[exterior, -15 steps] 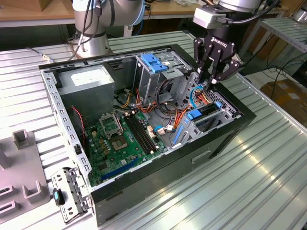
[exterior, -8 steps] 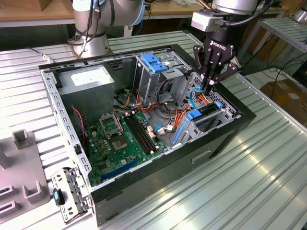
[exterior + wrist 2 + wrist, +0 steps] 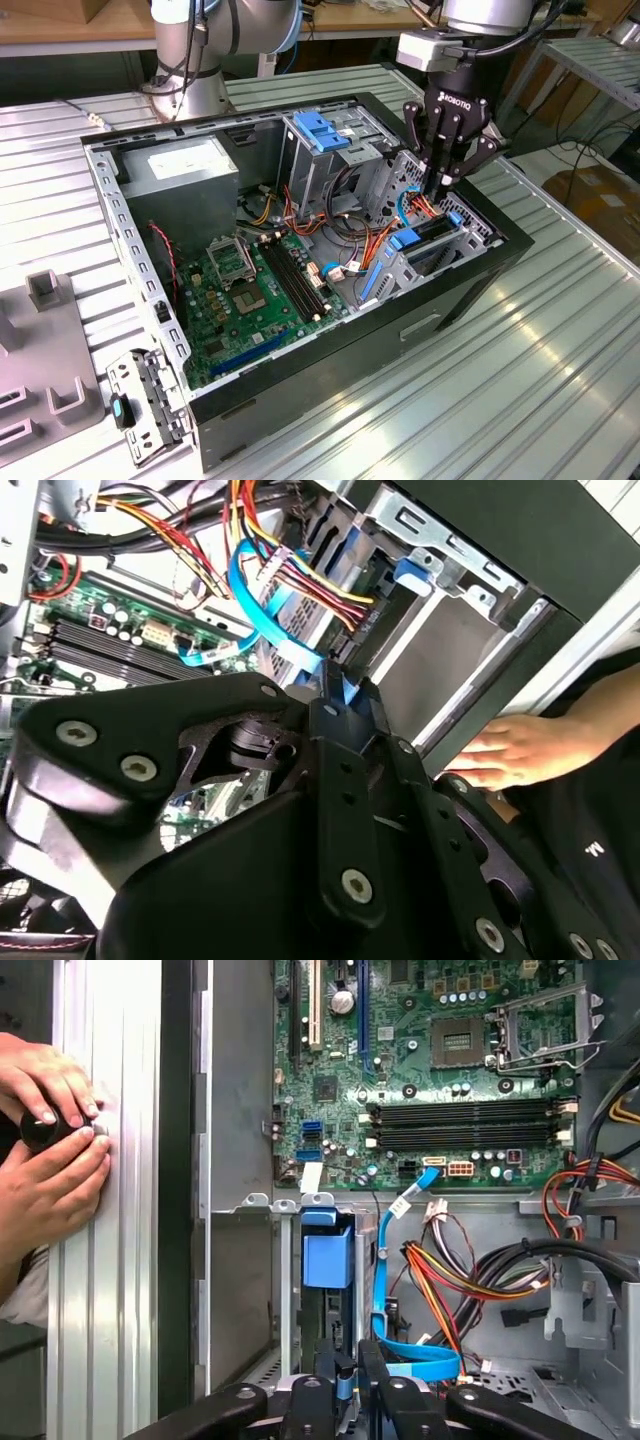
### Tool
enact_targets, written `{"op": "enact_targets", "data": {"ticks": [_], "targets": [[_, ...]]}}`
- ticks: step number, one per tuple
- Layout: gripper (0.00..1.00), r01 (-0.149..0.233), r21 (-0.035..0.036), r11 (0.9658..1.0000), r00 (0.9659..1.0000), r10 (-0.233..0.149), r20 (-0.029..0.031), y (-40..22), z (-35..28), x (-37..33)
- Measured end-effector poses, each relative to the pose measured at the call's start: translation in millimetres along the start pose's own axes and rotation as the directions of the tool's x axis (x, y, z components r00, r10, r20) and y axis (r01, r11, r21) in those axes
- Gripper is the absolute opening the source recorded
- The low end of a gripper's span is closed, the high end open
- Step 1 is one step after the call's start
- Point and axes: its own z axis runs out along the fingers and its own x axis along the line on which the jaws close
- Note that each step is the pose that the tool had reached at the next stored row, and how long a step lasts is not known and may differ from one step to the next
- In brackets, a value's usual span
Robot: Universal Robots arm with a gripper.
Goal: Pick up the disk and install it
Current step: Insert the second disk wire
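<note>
The black gripper (image 3: 338, 695) hangs nearest in both wrist views, its jaws part open at the blue edge of the disk (image 3: 327, 1305). That disk stands on edge in the drive bay (image 3: 440, 245) of the open computer case (image 3: 150, 300). Beyond lies the green motherboard (image 3: 430, 1070), and 2 hands (image 3: 45, 1150) rest on the ribbed table (image 3: 110, 1260).

My gripper (image 3: 443, 182) is black. The disk (image 3: 327, 1256) shows a blue carrier tab. Case (image 3: 420, 330) is black outside, grey metal inside. Motherboard (image 3: 250, 300) is green with black memory slots (image 3: 470, 1125) and a blue slot (image 3: 248, 353). Flat data cable (image 3: 385, 1290) is light blue; wire bundle (image 3: 440, 1280) is red, yellow, orange, black. Surface (image 3: 540, 380) is ribbed silver.
</note>
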Motion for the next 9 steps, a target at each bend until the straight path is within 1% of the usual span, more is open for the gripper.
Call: {"op": "enact_targets", "data": {"ticks": [1,2,3,5,9], "targets": [[0.16,0.0,0.0,1.0,1.0,0.0,-0.0027,0.0,0.5,-0.2],[0.16,0.0,0.0,1.0,1.0,0.0,-0.0055,0.0,1.2,-0.4],[0.16,0.0,0.0001,1.0,1.0,0.0,-0.0068,0.0,1.7,-0.5],[0.16,0.0,0.0006,1.0,1.0,0.0,-0.0077,-0.1,2.6,-0.8],[0.16,-0.001,0.0038,1.0,1.0,0.001,-0.0073,-0.1,5.0,-1.2]]}}
